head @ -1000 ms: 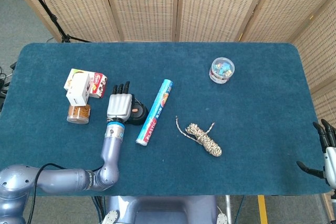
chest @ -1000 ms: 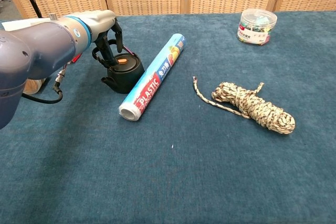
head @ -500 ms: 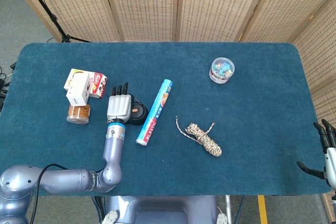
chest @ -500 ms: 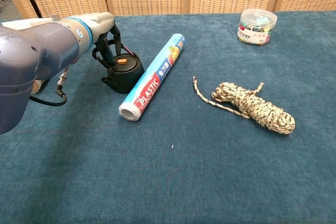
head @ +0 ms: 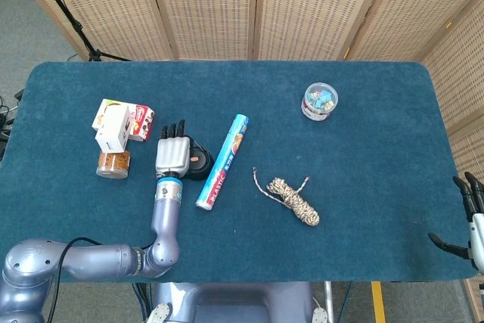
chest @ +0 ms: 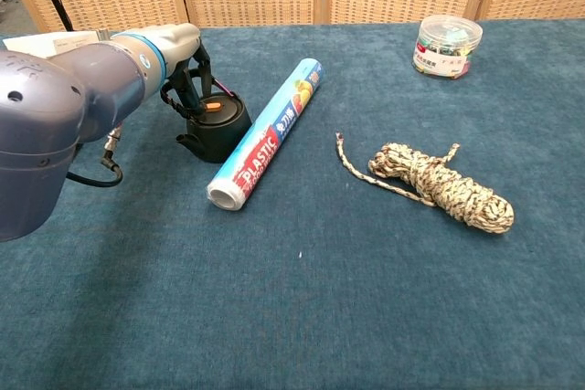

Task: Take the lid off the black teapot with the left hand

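Our left hand hovers palm-down, fingers curled loosely, holding nothing we can see. Just right of it sits the teapot, its lid on, with an orange knob.

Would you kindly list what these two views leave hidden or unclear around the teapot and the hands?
- Teapot lid: contact with the left hand is unclear; the head view shows most of it beside the hand, and the chest view shows the lid just below the fingers.
- Black teapot: left part under that hand in the head view.
- Right hand: cut off by the head view's right edge, absent from the chest view.
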